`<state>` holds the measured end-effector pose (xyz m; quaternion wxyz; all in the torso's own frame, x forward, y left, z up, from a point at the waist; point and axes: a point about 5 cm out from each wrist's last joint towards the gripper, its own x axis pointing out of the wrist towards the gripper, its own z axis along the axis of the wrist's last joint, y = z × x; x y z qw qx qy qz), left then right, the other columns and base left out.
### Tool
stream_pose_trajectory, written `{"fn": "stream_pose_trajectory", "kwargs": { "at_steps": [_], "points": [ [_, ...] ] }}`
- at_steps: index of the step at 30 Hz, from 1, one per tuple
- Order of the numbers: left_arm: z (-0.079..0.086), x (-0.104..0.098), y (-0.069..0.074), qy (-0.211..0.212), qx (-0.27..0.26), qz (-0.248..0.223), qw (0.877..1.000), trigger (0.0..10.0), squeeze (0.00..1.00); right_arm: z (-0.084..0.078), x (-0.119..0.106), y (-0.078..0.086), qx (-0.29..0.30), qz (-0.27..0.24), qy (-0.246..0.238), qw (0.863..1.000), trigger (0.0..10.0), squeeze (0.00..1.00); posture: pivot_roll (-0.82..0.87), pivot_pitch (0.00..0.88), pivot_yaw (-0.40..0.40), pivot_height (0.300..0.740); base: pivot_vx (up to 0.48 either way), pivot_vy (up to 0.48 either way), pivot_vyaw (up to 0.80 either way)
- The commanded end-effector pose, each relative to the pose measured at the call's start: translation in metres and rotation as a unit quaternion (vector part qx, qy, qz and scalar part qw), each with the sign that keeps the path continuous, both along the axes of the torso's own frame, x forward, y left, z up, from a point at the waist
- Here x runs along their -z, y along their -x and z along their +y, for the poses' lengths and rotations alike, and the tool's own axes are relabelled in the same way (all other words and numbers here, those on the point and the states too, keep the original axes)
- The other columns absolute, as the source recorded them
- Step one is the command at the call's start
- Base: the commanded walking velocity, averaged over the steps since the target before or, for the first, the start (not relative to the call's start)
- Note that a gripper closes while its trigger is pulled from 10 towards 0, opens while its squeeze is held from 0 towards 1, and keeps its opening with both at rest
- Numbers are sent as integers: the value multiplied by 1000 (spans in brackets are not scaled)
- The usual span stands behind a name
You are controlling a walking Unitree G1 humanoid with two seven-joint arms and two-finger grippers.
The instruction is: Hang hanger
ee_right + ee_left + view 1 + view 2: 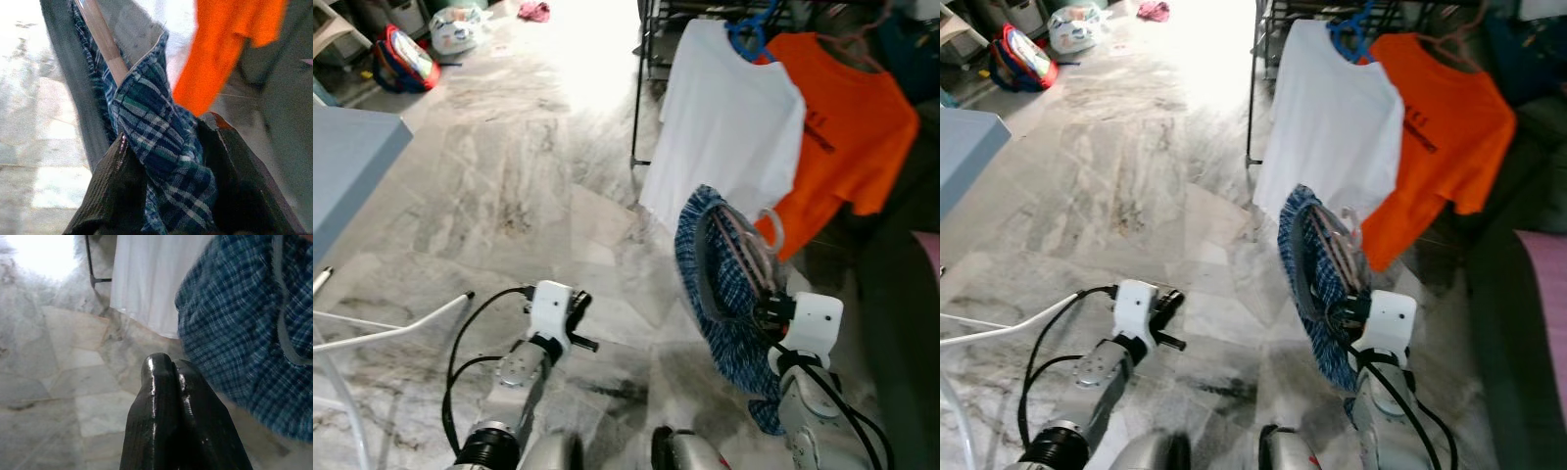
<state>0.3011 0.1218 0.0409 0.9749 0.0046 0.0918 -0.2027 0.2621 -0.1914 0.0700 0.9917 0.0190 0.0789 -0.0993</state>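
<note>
Here, standing on grey marble floor [509, 196] facing a black clothes rack [639, 88]. Holding up, in the right gripper [166, 161], a blue plaid garment [729, 323] on a hanger [744, 245], both black fingers [110, 186] pinching the folded plaid cloth where the pale wooden hanger bar [100, 36] runs through it; hanger's light hook [771, 227] poking up beside the cloth. Hovering short of the rack and lower than it, the plaid garment overlapping the hems of the clothes already there, apart from the rail. Hanging on the rack: a white T-shirt [729, 127] on a blue hanger [749, 34], and just beside it, further from the rack's upright post, an orange T-shirt [847, 127] on a brownish hanger [852, 44]. Keeping the left gripper [168, 382] low and away from the rack over bare floor, fingers pressed together, gripping nothing; left wrist view looking toward the white shirt's hem and the plaid cloth. Lying well apart from the rack, across the floor: a red and blue backpack [403, 59], a white bag [458, 29]. Showing nearer the robot, far from the rack: a grey table corner [352, 166], white tubing [391, 333].
</note>
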Motion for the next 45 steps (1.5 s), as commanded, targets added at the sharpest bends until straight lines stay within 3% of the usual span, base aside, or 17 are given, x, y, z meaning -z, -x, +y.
{"fn": "stream_pose_trajectory", "kwargs": {
  "at_steps": [1,13,34,45],
  "points": [
    [11,9,7,-12,-8,17,1000,10000,0,5,-1,0,-7,-2,-2,1000,10000,0,-28,204,-31,740,0,0,0],
    [16,8,4,6,-12,23,1000,10000,0,7,-4,-5,-16,-5,-4,1000,10000,0,-18,200,-34,740,0,0,0],
    [13,8,5,1,0,20,1000,10000,0,10,-2,-3,-18,-3,2,1000,10000,0,-23,211,-28,740,0,359,0],
    [9,7,6,5,6,10,1000,10000,0,10,0,-2,-20,1,6,1000,10000,0,-19,213,-26,740,0,93,0]
  ]
}}
